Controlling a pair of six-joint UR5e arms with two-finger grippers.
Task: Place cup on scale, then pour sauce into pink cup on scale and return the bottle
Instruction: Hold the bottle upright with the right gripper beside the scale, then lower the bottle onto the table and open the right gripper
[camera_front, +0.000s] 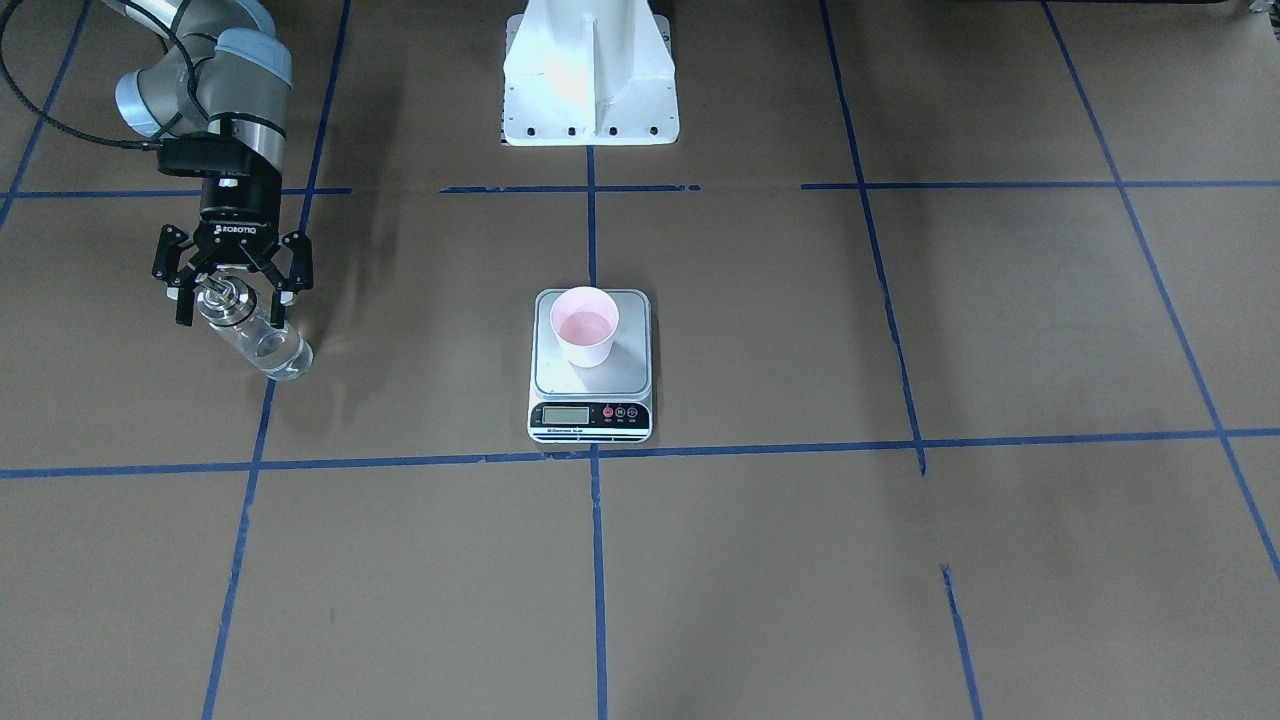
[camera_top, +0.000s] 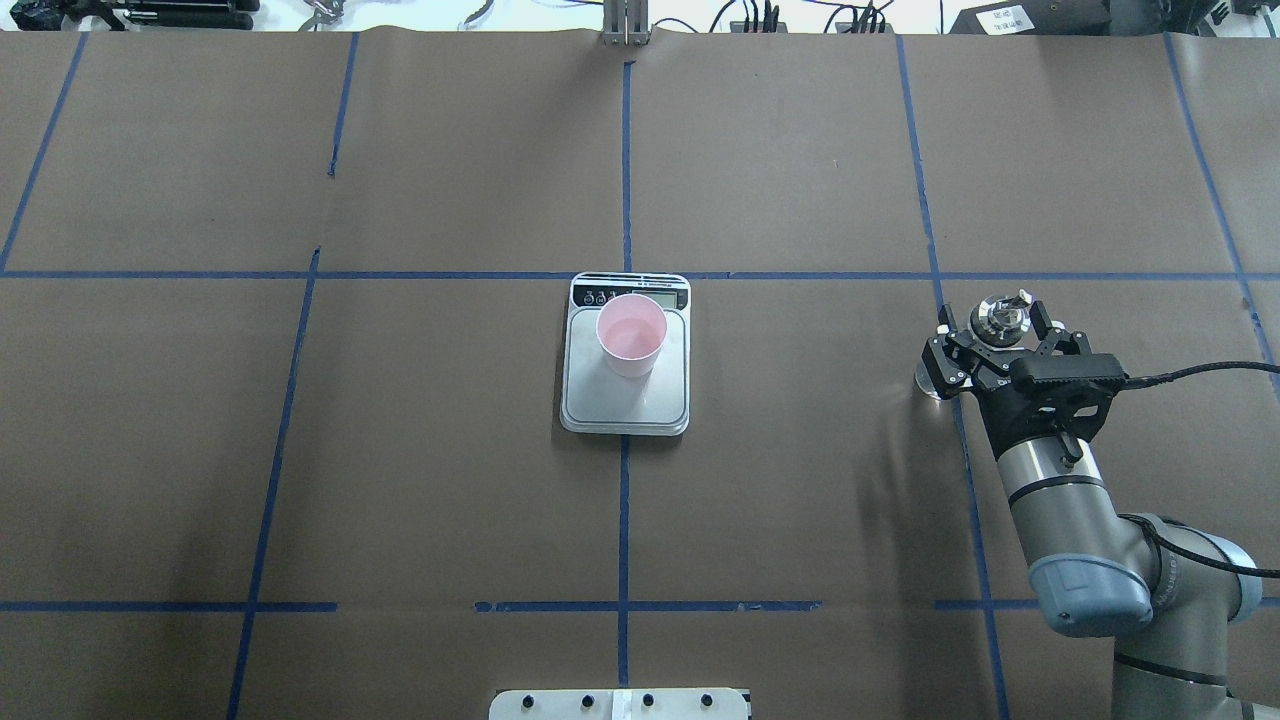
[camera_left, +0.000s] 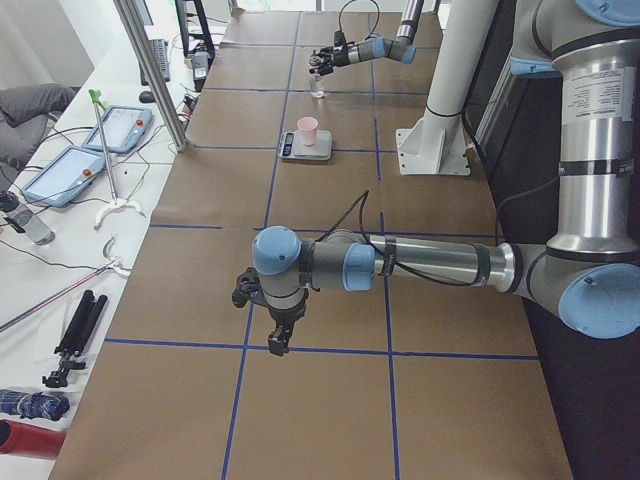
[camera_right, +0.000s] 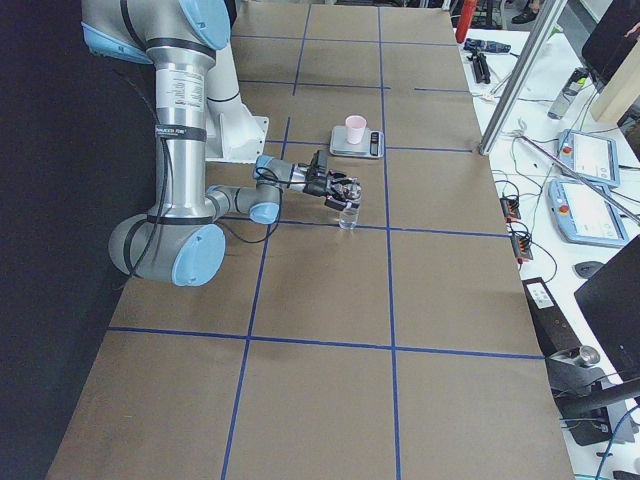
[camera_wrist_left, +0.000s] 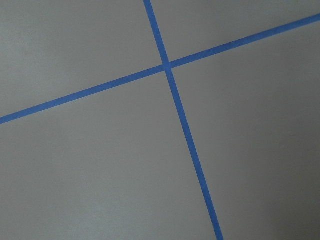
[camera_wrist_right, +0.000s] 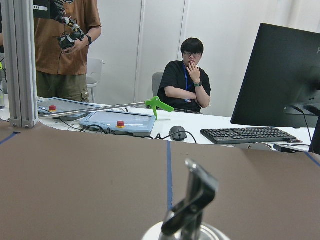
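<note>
Cup (camera_front: 585, 328) upright on scale (camera_front: 590, 385), bench (camera_front: 800, 560) centre. Bottle (camera_front: 265, 348) at 3 o'clock from scale in overhead view, apparently seated on bench, long axis vertical. Right gripper (camera_front: 232, 312) beside its neck, nearly level; fingers (camera_front: 184, 300) spread either side of neck, not clamping. Left gripper (camera_left: 277, 338) well apart; fingers open. Judgement: retract backward, away from bottle.

Pale pink cup (camera_front: 585, 327), silver-grey black-fronted scale (camera_front: 625, 370), clear silver-capped bottle (camera_front: 262, 343), brown table (camera_front: 800, 560) with blue tape grid (camera_front: 597, 560).

Right tool (camera_front: 231, 312) fingers spread apart, left tool (camera_left: 275, 342) pointing down
</note>
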